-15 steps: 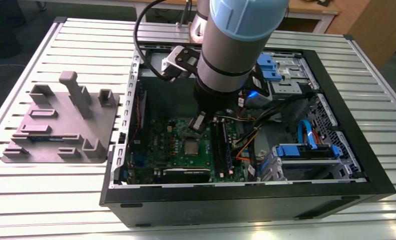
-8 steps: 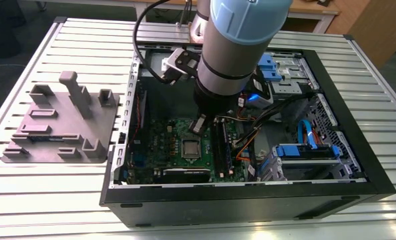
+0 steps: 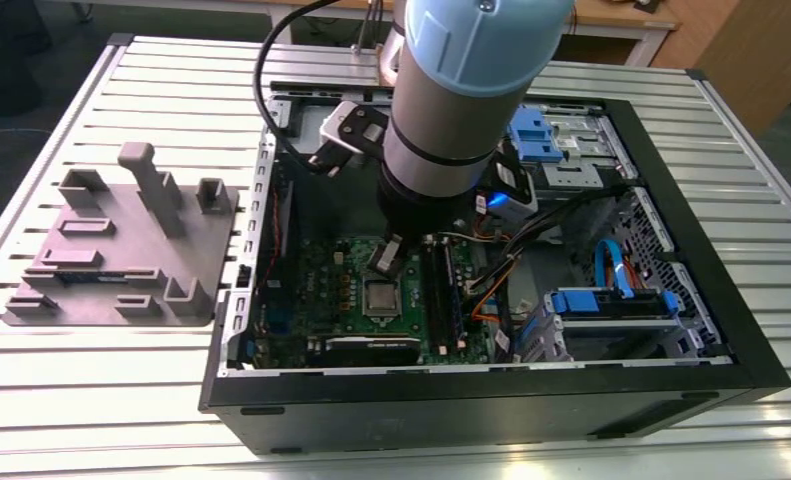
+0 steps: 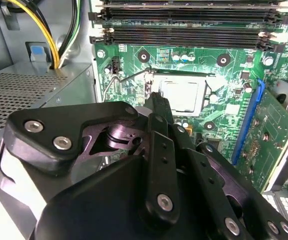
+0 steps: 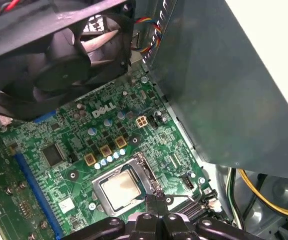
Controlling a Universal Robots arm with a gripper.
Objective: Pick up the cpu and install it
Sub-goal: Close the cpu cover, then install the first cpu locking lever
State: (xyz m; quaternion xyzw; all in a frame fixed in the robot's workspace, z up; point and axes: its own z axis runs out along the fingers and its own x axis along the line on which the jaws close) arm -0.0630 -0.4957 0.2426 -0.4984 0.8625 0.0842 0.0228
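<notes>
The cpu [image 3: 383, 296], a small square chip with a silvery top, lies flat in its socket on the green motherboard [image 3: 322, 285] inside the open computer case. Both wrist views show it too: cpu [image 4: 181, 95] and cpu [image 5: 119, 189], with the socket's metal frame around it. My gripper [image 3: 386, 262] hangs just above the board beside the socket. Its black fingertips [image 4: 157, 100] stand pressed together at the socket's edge, with nothing visible between them. In the first wrist view the gripper [image 5: 156, 199] sits right at the chip's corner.
A grey fixture tray [image 3: 115, 250] with upright posts lies on the slatted table at the exterior view's left. Around the socket are the case fan [image 5: 68, 55], the grey power supply wall [image 5: 234, 90], memory slots [image 4: 184, 30], yellow cables [image 4: 48, 35] and blue drive brackets [image 3: 609, 300].
</notes>
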